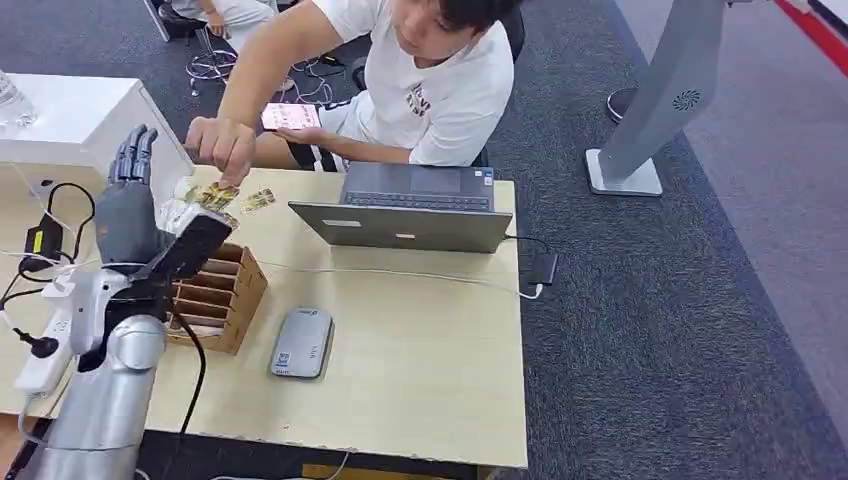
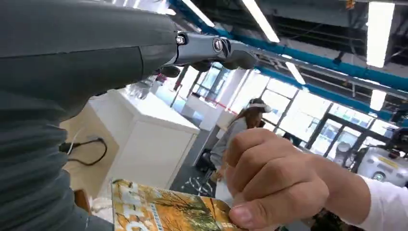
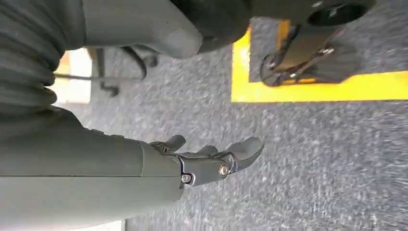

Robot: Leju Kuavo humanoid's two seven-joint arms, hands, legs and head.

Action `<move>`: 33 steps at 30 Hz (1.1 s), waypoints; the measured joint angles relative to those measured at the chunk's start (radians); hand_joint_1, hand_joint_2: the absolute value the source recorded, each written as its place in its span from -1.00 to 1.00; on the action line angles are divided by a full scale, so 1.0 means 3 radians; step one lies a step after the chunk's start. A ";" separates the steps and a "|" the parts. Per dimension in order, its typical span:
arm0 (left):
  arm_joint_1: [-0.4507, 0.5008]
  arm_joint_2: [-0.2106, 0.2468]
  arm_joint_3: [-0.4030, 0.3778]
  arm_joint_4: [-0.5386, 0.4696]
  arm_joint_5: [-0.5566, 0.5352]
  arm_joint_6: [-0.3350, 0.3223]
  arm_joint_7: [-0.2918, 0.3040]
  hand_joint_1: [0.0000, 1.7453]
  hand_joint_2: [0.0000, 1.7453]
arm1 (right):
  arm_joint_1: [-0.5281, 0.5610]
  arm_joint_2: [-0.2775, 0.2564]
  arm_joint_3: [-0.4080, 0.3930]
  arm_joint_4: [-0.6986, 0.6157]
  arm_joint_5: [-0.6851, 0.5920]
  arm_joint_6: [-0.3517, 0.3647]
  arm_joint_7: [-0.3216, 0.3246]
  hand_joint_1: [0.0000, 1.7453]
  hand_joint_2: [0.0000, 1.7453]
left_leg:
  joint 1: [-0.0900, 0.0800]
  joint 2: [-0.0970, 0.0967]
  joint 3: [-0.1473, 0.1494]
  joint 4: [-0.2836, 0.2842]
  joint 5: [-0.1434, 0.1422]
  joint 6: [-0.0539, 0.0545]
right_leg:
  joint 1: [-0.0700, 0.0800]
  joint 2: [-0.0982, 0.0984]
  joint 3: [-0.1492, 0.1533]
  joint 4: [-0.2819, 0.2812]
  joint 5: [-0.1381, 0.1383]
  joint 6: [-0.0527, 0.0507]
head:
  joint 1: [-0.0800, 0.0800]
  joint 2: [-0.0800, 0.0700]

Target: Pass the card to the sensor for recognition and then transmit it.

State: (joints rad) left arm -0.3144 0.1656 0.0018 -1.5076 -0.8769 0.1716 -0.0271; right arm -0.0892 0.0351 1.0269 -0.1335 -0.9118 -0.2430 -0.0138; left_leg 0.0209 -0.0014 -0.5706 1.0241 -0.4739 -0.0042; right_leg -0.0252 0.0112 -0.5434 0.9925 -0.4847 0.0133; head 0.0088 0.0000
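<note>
The left hand (image 1: 135, 215) is raised over the surface (image 1: 420, 340), fingers straight and apart, the card (image 2: 163, 209) beside it. A person's hand (image 1: 222, 148) pinches the card's far edge. The sensor (image 1: 301, 342) lies near the wooden rack (image 1: 225, 295). The right hand (image 3: 211, 161) hangs over the carpet, fingers loosely spread, holding nothing.
</note>
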 joint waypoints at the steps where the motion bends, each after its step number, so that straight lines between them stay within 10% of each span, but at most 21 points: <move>1: 0.0002 0.0046 -0.0088 -0.0010 -0.0082 0.0034 0.0022 -1.00 1.00 | 0.0000 -0.0004 0.0037 0.0005 0.0020 -0.0010 0.0024 -1.00 1.00 | 0.0000 0.0000 0.0000 0.0000 0.0000 0.0000 | 0.0000 0.0000 0.0000 0.0000 0.0000 0.0000 | 0.0000 -0.0001; 6: 0.0006 0.0226 -0.0449 -0.0047 -0.0466 0.0174 0.0085 -1.00 1.00 | 0.0011 -0.0004 0.0227 0.0020 0.0154 -0.0062 0.0121 -1.00 1.00 | 0.0000 0.0000 0.0000 0.0000 0.0000 0.0000 | 0.0000 0.0000 0.0000 0.0000 0.0000 0.0000 | 0.0000 0.0000; 7: 0.0005 0.0261 -0.0531 -0.0047 -0.0604 0.0196 0.0102 -0.58 1.00 | 0.0012 -0.0004 0.0274 0.0023 0.0199 -0.0074 0.0151 -1.00 1.00 | 0.0000 0.0000 0.0000 0.0000 0.0000 0.0000 | 0.0000 0.0000 0.0000 0.0000 0.0000 0.0000 | 0.0000 0.0000; 8: 0.0005 0.0287 -0.0600 -0.0047 -0.0705 0.0201 0.0125 1.00 1.00 | 0.0012 -0.0004 0.0309 0.0024 0.0220 -0.0083 0.0176 -1.00 1.00 | 0.0000 0.0000 0.0000 0.0000 0.0000 0.0000 | 0.0000 0.0000 0.0000 0.0000 0.0000 0.0000 | 0.0001 0.0000; 33: -0.0077 0.0296 -0.1077 -0.0041 -0.0766 0.0201 0.0139 1.00 1.00 | 0.0016 -0.0005 0.0503 0.0047 0.0221 -0.0069 0.0216 -1.00 1.00 | 0.0000 0.0001 -0.0001 0.0000 0.0000 0.0000 | 0.0000 0.0000 -0.0001 0.0000 0.0000 0.0000 | 0.0001 -0.0001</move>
State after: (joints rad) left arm -0.3376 0.2544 -0.3212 -1.5198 -1.1067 0.2319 0.0145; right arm -0.0845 0.0336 1.1776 -0.1194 -0.8453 -0.2636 0.0511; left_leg 0.0209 -0.0013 -0.5707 1.0241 -0.4738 -0.0042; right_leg -0.0252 0.0113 -0.5438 0.9926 -0.4846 0.0133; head 0.0092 -0.0004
